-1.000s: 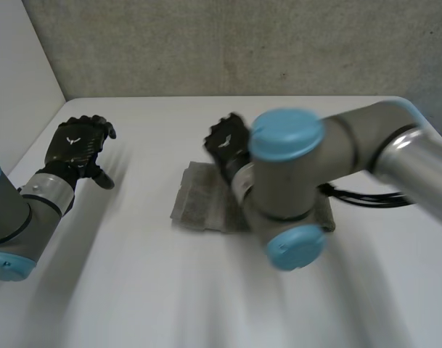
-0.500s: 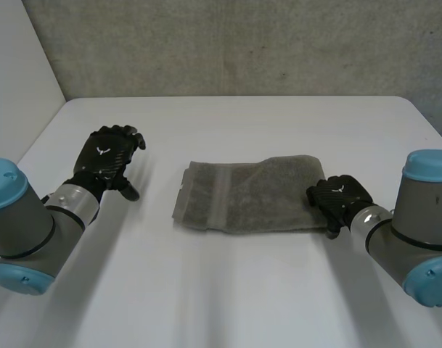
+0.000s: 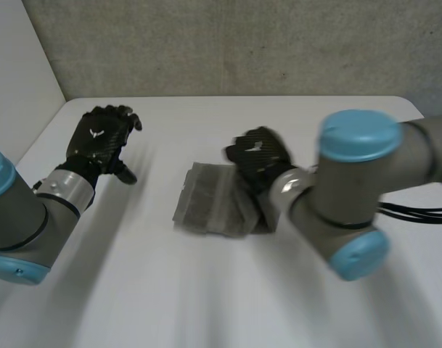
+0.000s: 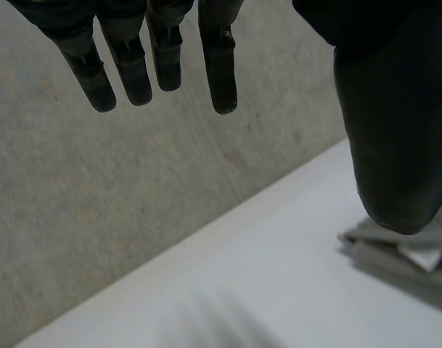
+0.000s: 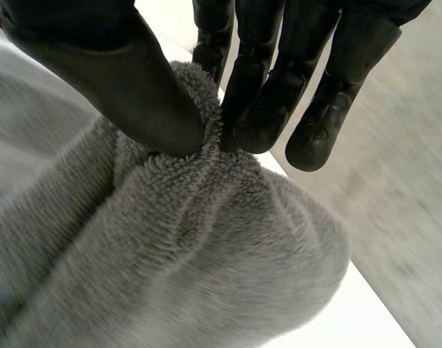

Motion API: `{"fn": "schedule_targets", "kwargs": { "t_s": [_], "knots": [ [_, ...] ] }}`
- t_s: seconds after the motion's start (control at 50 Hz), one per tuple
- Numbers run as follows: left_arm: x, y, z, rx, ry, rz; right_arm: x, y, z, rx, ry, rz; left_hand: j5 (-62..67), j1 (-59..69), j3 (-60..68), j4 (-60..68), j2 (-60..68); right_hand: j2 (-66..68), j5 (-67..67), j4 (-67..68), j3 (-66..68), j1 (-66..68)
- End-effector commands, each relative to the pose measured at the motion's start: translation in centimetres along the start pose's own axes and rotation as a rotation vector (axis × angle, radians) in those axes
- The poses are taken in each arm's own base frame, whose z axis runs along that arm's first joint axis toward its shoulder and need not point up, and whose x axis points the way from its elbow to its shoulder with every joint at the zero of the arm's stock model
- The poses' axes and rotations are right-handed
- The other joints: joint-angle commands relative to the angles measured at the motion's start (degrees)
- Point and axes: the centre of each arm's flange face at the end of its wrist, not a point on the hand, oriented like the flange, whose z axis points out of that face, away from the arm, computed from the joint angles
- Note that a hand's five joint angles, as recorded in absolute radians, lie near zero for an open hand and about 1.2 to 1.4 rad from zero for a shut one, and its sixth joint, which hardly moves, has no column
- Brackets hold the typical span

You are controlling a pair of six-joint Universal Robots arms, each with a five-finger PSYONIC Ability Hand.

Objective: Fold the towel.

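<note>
The white table (image 3: 206, 312) has the grey towel (image 3: 206, 203) lying in its middle, partly doubled as I judge. My right arm (image 3: 351, 196) reaches across the towel, because my right hand (image 3: 258, 154) has one edge of it pinched between thumb and fingers. The cloth bulges under the palm, I think so that this edge can be laid over the flat part. My left hand (image 3: 97, 141) hangs well apart, fingers straight and empty, probably to keep out of the fold.
</note>
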Motion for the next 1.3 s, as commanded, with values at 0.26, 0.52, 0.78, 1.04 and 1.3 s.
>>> {"fn": "schedule_targets", "kwargs": {
  "t_s": [0.26,0.52,0.78,1.04,1.3],
  "knots": [
    [-0.1,-2.0,0.8,0.064,-0.017,-0.121,-11.2,0.8,2.8,-0.096,-0.150,-0.074,-1.6,-3.8,-3.9,-4.3,-3.3,-63.7,-64.3,-65.3,-65.0,-61.5],
    [3.6,-0.7,1.4,0.037,0.074,-0.142,-2.1,0.0,-1.0,-0.161,-0.016,0.114,-1.4,-3.6,-3.7,-4.1,-3.1,-65.1,-65.7,-66.7,-66.4,-62.9],
    [8.7,3.4,0.4,-0.072,0.205,-0.152,2.2,4.7,-1.7,-0.114,0.077,0.402,-1.2,-3.4,-3.5,-4.0,-2.9,-65.1,-65.7,-66.7,-66.4,-62.9],
    [9.2,7.4,1.1,-0.154,0.207,-0.155,-0.3,9.2,0.4,-0.176,-0.022,0.615,-1.1,-3.3,-3.4,-3.8,-2.8,-65.1,-65.7,-66.7,-66.4,-62.9],
    [8.7,5.2,1.0,-0.115,0.197,-0.151,1.3,7.0,-0.1,-0.121,0.008,0.604,-1.4,-3.6,-3.7,-4.1,-3.1,-65.1,-65.7,-66.7,-66.4,-62.9]
  ]
}}
